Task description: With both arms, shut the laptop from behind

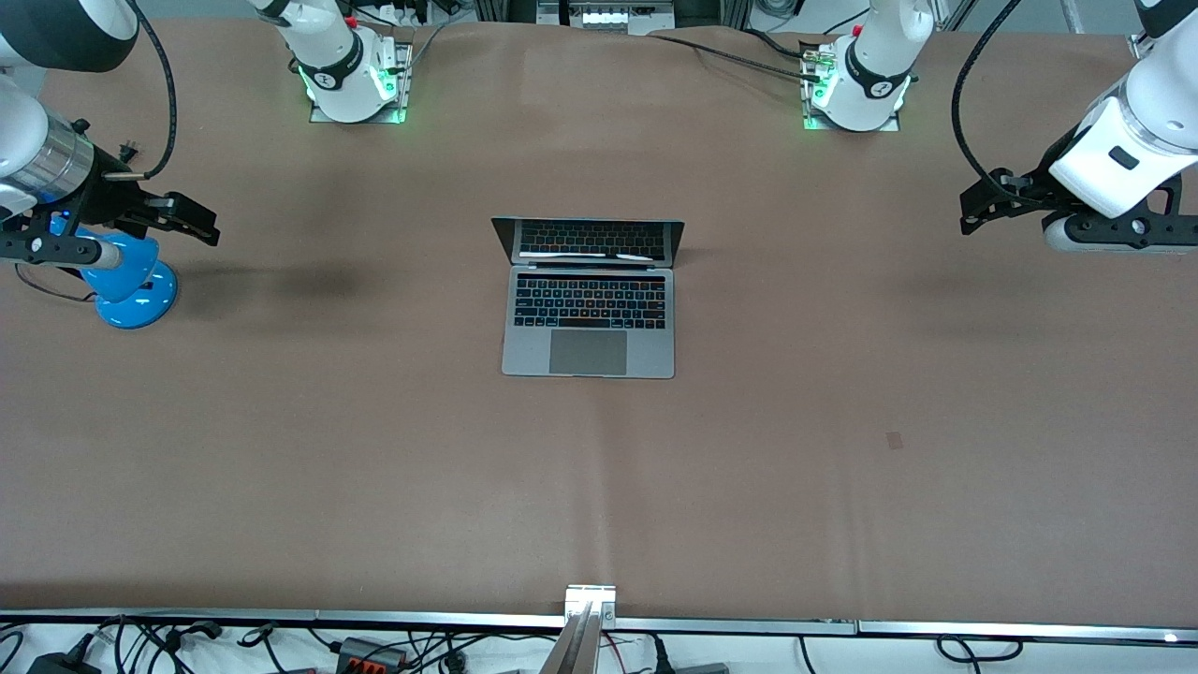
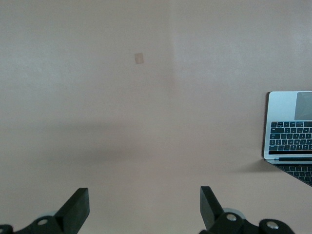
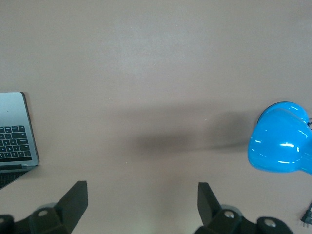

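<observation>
The silver-grey laptop (image 1: 589, 309) lies open in the middle of the table, its dark screen tilted back toward the robots' bases and its black keyboard and grey trackpad facing the front camera. My left gripper (image 1: 971, 212) is open and empty, up over the table at the left arm's end, well apart from the laptop. In the left wrist view its gripper (image 2: 145, 204) shows spread jaws, with the laptop's corner (image 2: 290, 126) at the frame edge. My right gripper (image 1: 208, 227) is open and empty over the right arm's end. The right wrist view shows its gripper (image 3: 142, 202) with jaws wide and the laptop's edge (image 3: 14, 131).
A blue desk lamp (image 1: 131, 281) stands on the table under the right arm's wrist; it also shows in the right wrist view (image 3: 280, 144). A small dark patch (image 1: 895, 440) marks the brown table cover nearer the front camera, toward the left arm's end.
</observation>
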